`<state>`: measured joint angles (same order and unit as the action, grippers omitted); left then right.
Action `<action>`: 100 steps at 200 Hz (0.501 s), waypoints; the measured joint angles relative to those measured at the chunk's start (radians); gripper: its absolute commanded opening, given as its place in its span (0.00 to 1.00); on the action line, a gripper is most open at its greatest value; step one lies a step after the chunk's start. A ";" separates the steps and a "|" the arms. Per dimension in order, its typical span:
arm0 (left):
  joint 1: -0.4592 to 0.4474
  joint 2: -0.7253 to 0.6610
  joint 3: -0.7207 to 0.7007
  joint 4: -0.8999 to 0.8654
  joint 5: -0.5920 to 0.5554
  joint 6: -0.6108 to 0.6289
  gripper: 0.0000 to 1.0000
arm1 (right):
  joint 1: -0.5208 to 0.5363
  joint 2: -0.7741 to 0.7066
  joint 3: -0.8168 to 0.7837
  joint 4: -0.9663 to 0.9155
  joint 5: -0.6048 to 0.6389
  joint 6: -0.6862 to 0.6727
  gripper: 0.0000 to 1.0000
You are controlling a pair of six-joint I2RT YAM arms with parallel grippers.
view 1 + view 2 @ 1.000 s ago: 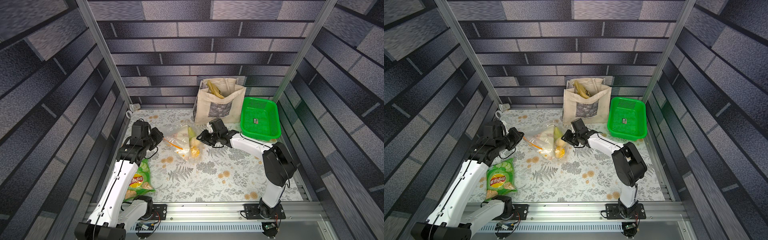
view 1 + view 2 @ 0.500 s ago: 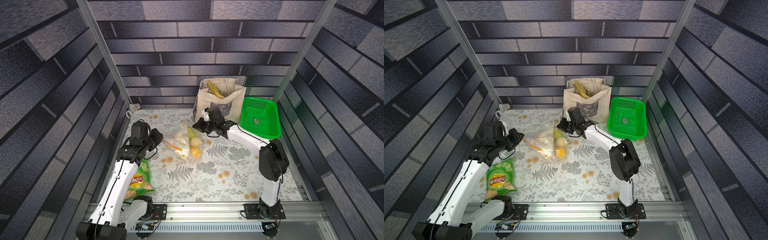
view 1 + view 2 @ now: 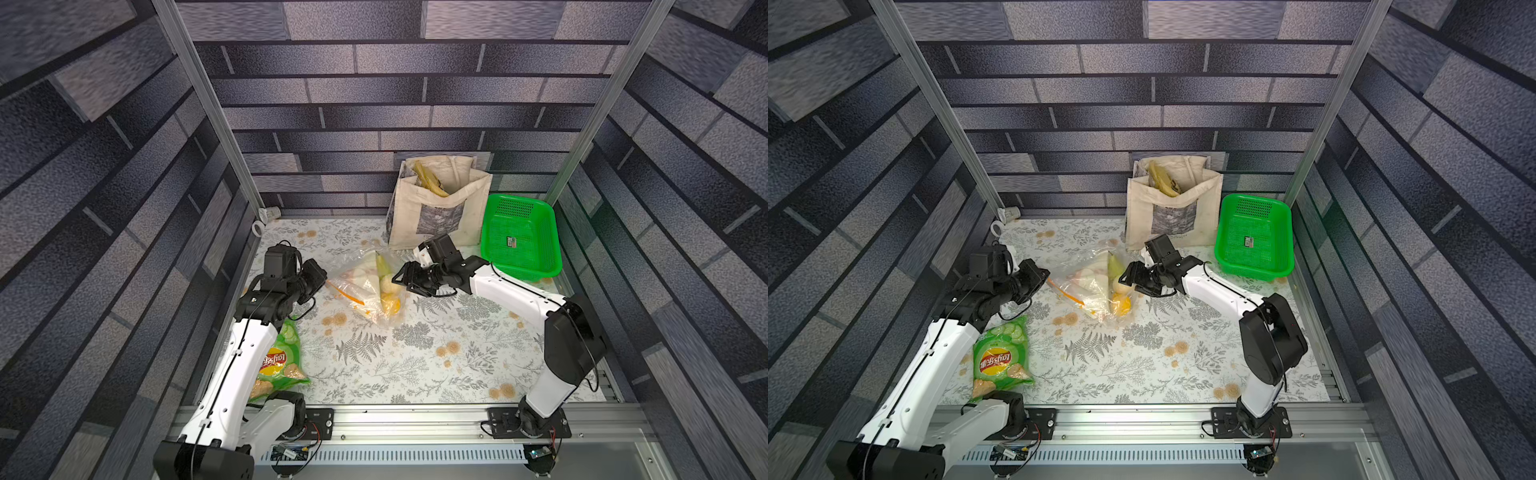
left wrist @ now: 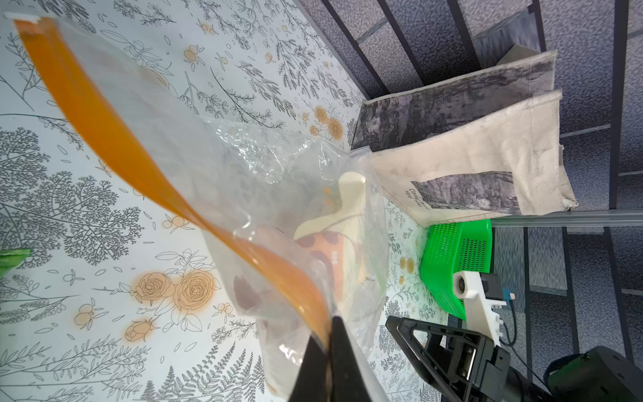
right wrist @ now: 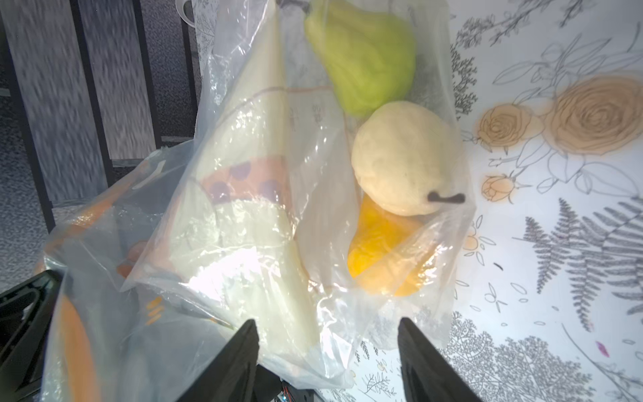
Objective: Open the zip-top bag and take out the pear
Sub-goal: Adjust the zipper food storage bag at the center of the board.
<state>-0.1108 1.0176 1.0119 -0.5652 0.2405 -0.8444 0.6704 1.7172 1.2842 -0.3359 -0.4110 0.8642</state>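
The clear zip-top bag [image 3: 365,286] lies crumpled on the floral table in both top views, orange zip strip [image 4: 114,139] towards my left arm. My left gripper [image 4: 328,322] is shut on one end of that strip; it also shows in a top view [image 3: 1045,276]. Inside the bag sits a pale round fruit with a dark stem, between a green pear and an orange fruit [image 5: 379,254]. My right gripper [image 5: 327,323] is open at the bag's other side [image 3: 400,279], with loose plastic between its spread fingers.
A beige tote bag [image 3: 436,208] holding a banana stands at the back. A green basket [image 3: 519,237] sits right of it. A green crisp packet [image 3: 282,361] lies by my left arm. A small white cup [image 3: 270,214] lies in the back left corner.
My right gripper swung towards the tote bag, came back to the zip-top bag's side, and its jaws spread open. My left gripper kept its hold on the strip.
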 measured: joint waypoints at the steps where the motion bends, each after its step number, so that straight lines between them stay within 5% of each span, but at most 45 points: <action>1: 0.000 0.000 0.000 0.000 0.000 0.000 0.00 | 0.002 0.000 -0.002 0.002 -0.002 0.003 0.66; 50: 0.002 0.000 -0.016 0.004 0.000 0.000 0.00 | 0.023 0.035 -0.024 0.082 -0.021 0.119 0.61; 58: 0.003 0.000 -0.019 0.004 0.000 0.000 0.00 | 0.023 0.047 -0.025 0.107 -0.020 0.143 0.54; 86: 0.008 -0.001 -0.025 0.004 0.000 0.000 0.00 | 0.023 0.090 -0.026 0.193 -0.013 0.206 0.04; 100: 0.008 -0.001 -0.026 0.004 0.001 0.000 0.00 | 0.023 0.097 -0.025 0.211 0.000 0.220 0.00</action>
<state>-0.1024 1.0168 0.9855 -0.5610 0.2413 -0.8444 0.6937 1.8141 1.2594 -0.1246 -0.4110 1.0843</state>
